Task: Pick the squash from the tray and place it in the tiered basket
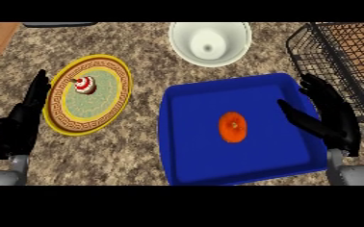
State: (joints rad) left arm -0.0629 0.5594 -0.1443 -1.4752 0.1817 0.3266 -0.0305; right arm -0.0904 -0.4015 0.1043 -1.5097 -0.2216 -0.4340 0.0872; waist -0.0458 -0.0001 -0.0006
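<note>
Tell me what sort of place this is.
Most likely a kitchen counter: a speckled, stone-like worktop carries a white bowl and a patterned plate, with a black wire basket at its right edge.

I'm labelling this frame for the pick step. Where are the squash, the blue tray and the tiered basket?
squash [232, 127]: head view, middle of its orange top.
blue tray [195, 154]: head view, bare floor left of the squash.
tiered basket [323, 45]: head view, black wire side at upper right.
</note>
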